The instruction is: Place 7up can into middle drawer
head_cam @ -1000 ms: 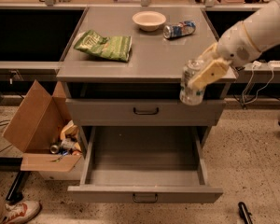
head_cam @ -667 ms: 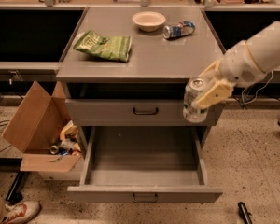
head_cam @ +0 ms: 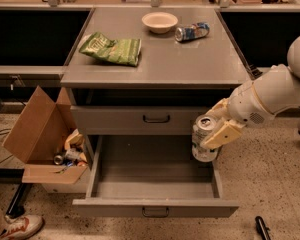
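My gripper (head_cam: 210, 134) is shut on the 7up can (head_cam: 203, 140), a silvery-white can with a silver top, held upright. The can hangs over the right side of the open middle drawer (head_cam: 155, 206), just above its right wall. The drawer is pulled far out and its grey floor shows nothing in it. Its small dark handle (head_cam: 155, 212) is on the front panel. The closed handled drawer (head_cam: 140, 120) sits above it. My white arm (head_cam: 275, 91) reaches in from the right.
On the cabinet top (head_cam: 160, 59) lie a green chip bag (head_cam: 111, 49), a white bowl (head_cam: 160, 21) and a blue-and-silver can (head_cam: 192, 32) on its side. An open cardboard box (head_cam: 42, 139) with rubbish stands left of the drawer. A shoe (head_cam: 17, 227) is at the bottom left.
My gripper has moved down with the can, from beside the upper drawer's front to just above the open drawer's right side.
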Available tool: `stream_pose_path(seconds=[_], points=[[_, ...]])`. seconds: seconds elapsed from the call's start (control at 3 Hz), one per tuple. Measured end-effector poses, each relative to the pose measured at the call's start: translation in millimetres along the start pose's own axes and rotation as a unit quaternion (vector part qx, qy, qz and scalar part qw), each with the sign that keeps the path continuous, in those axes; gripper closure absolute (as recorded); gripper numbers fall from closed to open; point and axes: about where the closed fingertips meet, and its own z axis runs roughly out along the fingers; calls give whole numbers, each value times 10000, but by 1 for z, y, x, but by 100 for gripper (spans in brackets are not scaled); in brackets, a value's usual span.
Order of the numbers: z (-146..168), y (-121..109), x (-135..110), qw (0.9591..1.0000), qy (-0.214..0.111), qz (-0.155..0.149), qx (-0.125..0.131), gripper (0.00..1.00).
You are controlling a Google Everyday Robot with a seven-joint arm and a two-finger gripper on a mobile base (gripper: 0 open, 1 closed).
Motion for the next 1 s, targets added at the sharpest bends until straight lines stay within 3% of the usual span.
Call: stream_pose_path(seconds=[0.33,0.67,1.0], points=[[0,0,0,10000,0,1,0,100],[33,-5,9,9997,52,223,-16,100],[86,-12,19,9986,-33,529,-28,100]])
